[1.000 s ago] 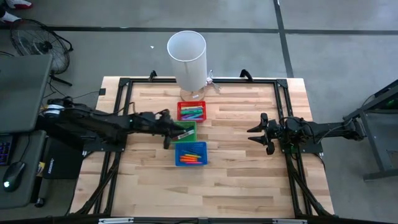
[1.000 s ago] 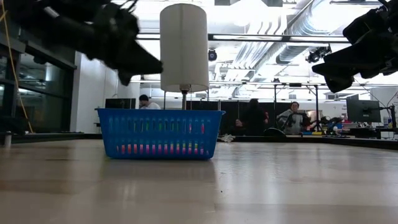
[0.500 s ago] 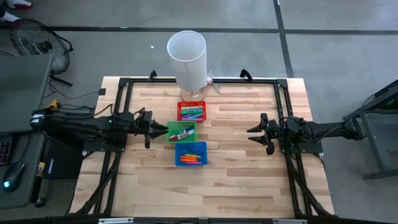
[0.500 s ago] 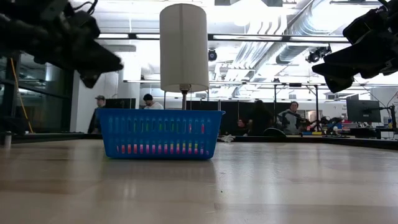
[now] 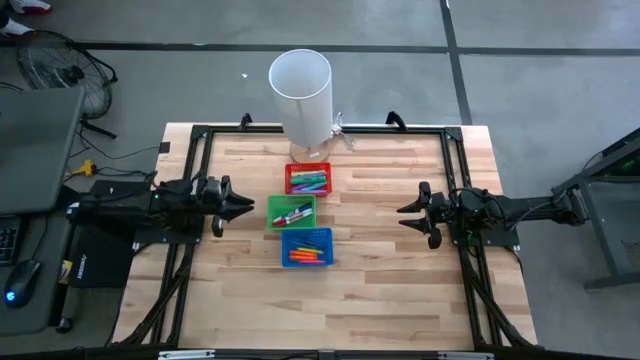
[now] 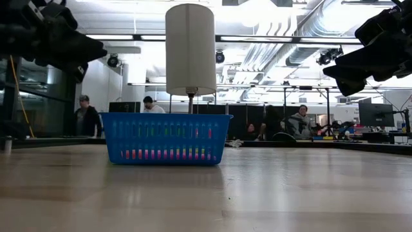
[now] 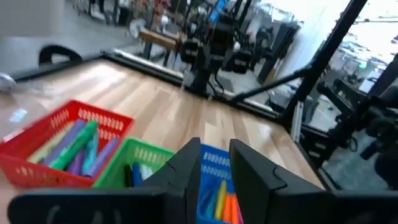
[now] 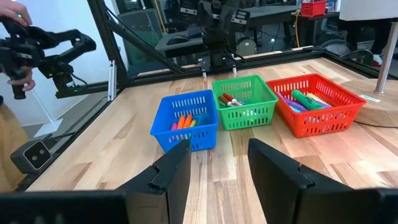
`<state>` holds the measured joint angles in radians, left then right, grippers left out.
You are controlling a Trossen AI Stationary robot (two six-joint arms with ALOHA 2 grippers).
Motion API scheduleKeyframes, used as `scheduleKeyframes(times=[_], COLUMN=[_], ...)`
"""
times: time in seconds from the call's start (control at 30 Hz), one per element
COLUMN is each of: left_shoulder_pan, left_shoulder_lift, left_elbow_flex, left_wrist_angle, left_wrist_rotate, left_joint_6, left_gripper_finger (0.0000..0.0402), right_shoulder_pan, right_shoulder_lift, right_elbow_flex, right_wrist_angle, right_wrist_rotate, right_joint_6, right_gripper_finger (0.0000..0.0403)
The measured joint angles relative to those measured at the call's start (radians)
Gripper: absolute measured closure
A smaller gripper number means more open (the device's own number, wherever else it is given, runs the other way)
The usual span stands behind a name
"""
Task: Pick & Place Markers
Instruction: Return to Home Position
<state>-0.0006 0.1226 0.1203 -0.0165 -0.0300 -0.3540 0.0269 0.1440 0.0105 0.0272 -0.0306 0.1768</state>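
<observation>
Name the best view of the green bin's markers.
Right wrist view: markers lie unobstructed in the green bin. High view: small. Left wrist: left pincer covers most. Low: blue bin hides them.

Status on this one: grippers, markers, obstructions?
Left gripper open, empty, clear of the green bin. Right gripper open, empty, off to the right. Markers binned, none loose. Nothing blocking.
</observation>
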Motion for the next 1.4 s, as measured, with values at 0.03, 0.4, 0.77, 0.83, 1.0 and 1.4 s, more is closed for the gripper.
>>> scheduleKeyframes(times=[0.03, 0.4, 0.77, 0.83, 1.0, 1.4], left_shoulder_pan=[0.000, 0.000, -0.055, -0.061, -0.059, -0.059], left_shoulder_lift=[-0.025, -0.117, -0.110, -0.110, -0.109, -0.100], left_elbow_flex=[-0.017, -0.104, -0.106, -0.106, -0.107, -0.103], left_wrist_angle=[0.009, 0.110, 0.033, 0.032, 0.028, 0.015], left_wrist_rotate=[-0.008, -0.080, -0.015, 0.036, 0.041, 0.044], left_joint_6=[0.011, 0.043, 0.035, 0.035, 0.035, 0.035], left_gripper_finger=[0.0318, 0.0318, 0.0318, 0.0318, 0.0318, 0.0318], right_shoulder_pan=[0.000, 0.000, 0.000, 0.000, 0.000, 0.000], right_shoulder_lift=[0.000, 0.000, 0.000, 0.000, 0.000, 0.000], right_elbow_flex=[0.000, 0.000, 0.000, 0.000, 0.000, 0.000], right_wrist_angle=[0.000, -0.001, 0.001, 0.002, 0.003, 0.004], right_wrist_rotate=[0.000, 0.001, 0.000, 0.001, 0.000, 0.000], right_joint_6=[0.000, -0.001, -0.001, 0.000, 0.000, -0.001], right_gripper_finger=[0.0253, 0.0253, 0.0253, 0.0253, 0.0253, 0.0253])
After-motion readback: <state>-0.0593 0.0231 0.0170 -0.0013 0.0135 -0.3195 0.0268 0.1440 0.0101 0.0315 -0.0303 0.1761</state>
